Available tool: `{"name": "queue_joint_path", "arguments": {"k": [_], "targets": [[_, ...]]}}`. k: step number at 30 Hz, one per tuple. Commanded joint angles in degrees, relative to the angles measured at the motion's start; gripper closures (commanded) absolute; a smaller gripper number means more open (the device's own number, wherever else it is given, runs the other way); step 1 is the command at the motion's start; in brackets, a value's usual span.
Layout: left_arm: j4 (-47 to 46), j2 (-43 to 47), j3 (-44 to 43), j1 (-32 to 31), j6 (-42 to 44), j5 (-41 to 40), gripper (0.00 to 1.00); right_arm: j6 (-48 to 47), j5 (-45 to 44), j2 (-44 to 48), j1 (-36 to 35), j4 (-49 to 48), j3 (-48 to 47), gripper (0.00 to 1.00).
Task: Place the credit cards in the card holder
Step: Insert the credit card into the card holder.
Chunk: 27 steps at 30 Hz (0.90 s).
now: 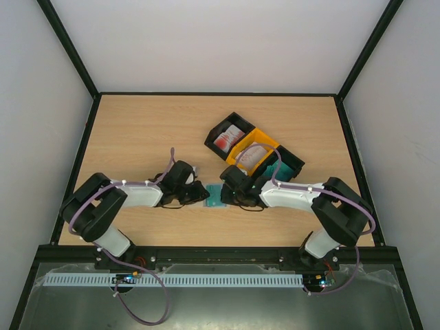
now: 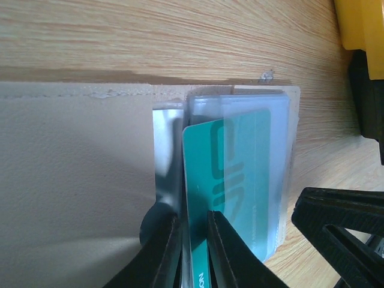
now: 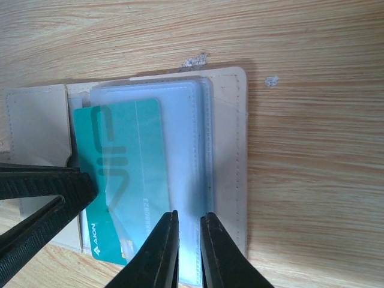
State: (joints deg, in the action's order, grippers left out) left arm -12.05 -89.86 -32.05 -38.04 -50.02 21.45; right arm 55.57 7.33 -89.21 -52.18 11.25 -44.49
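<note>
Wooden table (image 1: 137, 130) fills middle of top view; black and orange bins (image 1: 268, 137) right of centre. Beige card holder (image 3: 231, 150) lies open, lower centre, teal credit card (image 3: 120, 174) partly under its clear sleeve (image 3: 180, 120). In wrist views, left gripper (image 2: 192, 216) pinches card edge, right gripper (image 3: 189, 216) pinches sleeve.

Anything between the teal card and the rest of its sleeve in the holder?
No loose object. The teal card is partly inside the clear sleeve, but the right gripper sits over the sleeve just ahead of the card's corner and may pinch it shut.
</note>
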Motion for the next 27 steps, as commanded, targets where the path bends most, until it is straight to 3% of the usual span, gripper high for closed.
{"name": "queue_joint_path", "arguments": {"k": [1, 14, 16, 20, 23, 27], "targets": [[-0.7, -1.7, -1.3, -0.9, 1.5, 1.3, 0.86, -0.7, 0.1, -1.6, 0.5, -0.4, 0.4, 0.89], [-2.7, -3.4, -3.0, -2.5, 2.3, 3.4, 0.89, -1.1, -1.9, -1.8, 0.6, 1.6, -1.7, 0.88], [-0.8, -3.1, -3.3, -2.5, 2.5, 1.4, 0.89, -0.4, -5.6, -0.3, 0.7, 4.2, -2.3, 0.83], [0.6, -2.5, -3.5, -2.5, 2.9, 0.4, 0.87, 1.2, -9.6, 1.4, 0.8, 7.3, -2.2, 0.57], [0.5, -2.3, -3.5, -2.5, 2.7, 0.6, 0.85, 1.6, -8.2, 0.3, 0.9, 6.7, -2.0, 0.53], [-0.6, -2.5, -3.3, -2.5, 2.5, 1.8, 0.87, 1.3, -3.3, -1.9, 0.9, 3.9, -1.5, 0.56]]}}
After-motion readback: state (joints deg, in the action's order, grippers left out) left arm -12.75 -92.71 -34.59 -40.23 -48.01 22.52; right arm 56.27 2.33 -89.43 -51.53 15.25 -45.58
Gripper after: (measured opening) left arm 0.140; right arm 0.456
